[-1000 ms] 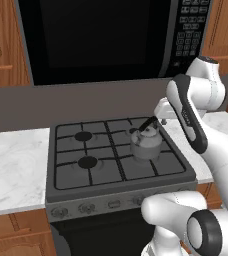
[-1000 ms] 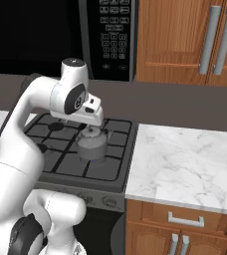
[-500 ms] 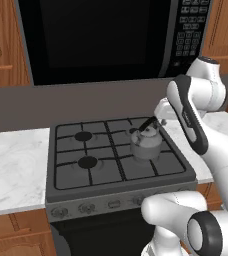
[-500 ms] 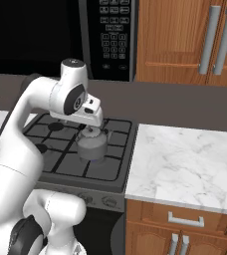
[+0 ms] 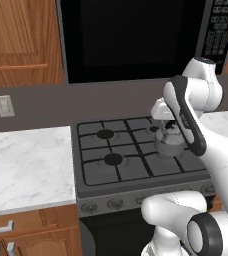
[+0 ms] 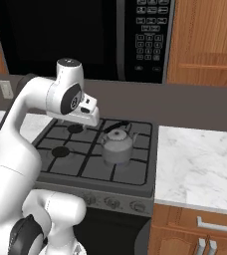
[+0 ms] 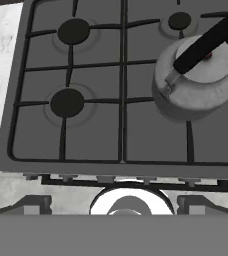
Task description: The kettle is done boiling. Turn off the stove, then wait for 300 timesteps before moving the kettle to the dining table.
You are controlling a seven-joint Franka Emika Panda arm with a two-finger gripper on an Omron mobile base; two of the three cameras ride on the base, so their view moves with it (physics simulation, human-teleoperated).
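A black microwave [image 5: 136, 40] hangs over the cooking area, set between brown wood cabinets [image 6: 205, 42], with a dark backsplash running behind the counters. Below it the stove [image 5: 136, 165] sits flush between two marble counters [image 5: 26, 165], its black grates covering round burners [image 7: 67, 102] and a row of grey knobs [image 6: 113, 202] along its front edge. The white arm [image 6: 31, 114] reaches up from the base and bends over the stove, its hand held above the stove's front edge, to the left of the kettle in the right base view. The kettle [image 6: 117, 145] stands upright on the stove's right half, on the front right grate, its black arched handle [image 7: 206, 42] crossing over the lid; from the hand camera it lies to the upper right, apart from the hand. The gripper [image 7: 128, 202] hangs above the stove's front edge with its two fingertips [image 7: 33, 205] spread wide apart and nothing between them
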